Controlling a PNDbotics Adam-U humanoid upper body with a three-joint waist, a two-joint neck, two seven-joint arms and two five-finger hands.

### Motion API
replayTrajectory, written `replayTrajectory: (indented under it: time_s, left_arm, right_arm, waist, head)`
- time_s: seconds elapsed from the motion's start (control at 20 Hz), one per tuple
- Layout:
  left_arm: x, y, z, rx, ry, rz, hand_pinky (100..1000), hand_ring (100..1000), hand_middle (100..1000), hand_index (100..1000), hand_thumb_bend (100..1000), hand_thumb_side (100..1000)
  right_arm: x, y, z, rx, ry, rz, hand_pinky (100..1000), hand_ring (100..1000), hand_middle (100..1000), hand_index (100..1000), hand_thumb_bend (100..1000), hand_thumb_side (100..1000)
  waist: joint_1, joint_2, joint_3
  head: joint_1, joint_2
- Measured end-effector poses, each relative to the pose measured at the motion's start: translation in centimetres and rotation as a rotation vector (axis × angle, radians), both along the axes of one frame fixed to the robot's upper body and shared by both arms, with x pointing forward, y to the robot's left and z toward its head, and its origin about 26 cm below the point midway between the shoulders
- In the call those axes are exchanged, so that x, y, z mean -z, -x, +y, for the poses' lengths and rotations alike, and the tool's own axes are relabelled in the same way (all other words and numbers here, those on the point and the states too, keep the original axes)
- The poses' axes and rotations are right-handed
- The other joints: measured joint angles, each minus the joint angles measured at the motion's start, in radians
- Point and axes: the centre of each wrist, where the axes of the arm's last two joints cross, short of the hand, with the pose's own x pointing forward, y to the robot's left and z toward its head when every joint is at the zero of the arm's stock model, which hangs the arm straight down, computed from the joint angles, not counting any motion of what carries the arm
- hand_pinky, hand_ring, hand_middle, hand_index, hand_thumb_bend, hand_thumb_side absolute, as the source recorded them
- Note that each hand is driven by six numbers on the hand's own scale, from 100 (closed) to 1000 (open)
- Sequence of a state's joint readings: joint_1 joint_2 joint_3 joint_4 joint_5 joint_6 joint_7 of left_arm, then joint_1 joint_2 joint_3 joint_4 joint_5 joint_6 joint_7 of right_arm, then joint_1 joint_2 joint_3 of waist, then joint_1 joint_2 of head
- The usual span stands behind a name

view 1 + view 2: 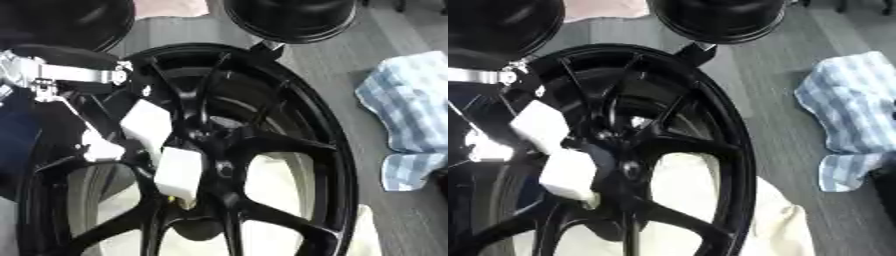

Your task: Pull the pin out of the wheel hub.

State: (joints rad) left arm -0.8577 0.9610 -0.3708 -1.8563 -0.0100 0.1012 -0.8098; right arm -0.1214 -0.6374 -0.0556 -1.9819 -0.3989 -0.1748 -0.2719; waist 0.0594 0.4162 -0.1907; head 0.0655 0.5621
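A black spoked wheel hub [289, 145] lies flat on a cream cloth and fills most of both views. My left hand [144, 125] comes in from the upper left, past its silver wrist, and reaches down to the hub's centre. Its fingers [179, 172] hold the upper of two white blocks there. A small yellowish piece, the pin [184, 202], peeks out just below the lower block, which covers most of it. A dark shape [883, 185] at the right edge may be my right hand, but I cannot make it out.
A blue-and-white checked cloth [407, 115] lies crumpled on the grey floor to the right of the wheel. Two more round black objects [289, 17] sit at the top. A pink patch [171, 7] shows between them.
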Motion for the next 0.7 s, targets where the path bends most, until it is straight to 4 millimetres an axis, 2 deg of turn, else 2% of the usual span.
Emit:
replayTrajectory:
  time_s: [0.45,0.7]
  left_arm:
    - [-1.4,1.1,0.5,-0.018,0.129,-0.046,767,606,294,405,199,126]
    - [-3.0,2.3,2.0,-0.055,0.23,-0.09,769,602,271,389,184,134]
  right_arm:
    - [0.2,0.1,-0.2,0.012,-0.006,-0.002,765,759,707,593,220,456]
    - [0.4,0.3,-0.5,0.024,-0.011,0.002,765,759,707,593,221,453]
  waist:
    - [0.0,-0.015,0.006]
    - [-0.001,-0.025,0.025]
  head:
    - [0.003,0.016]
    - [-0.007,0.023]
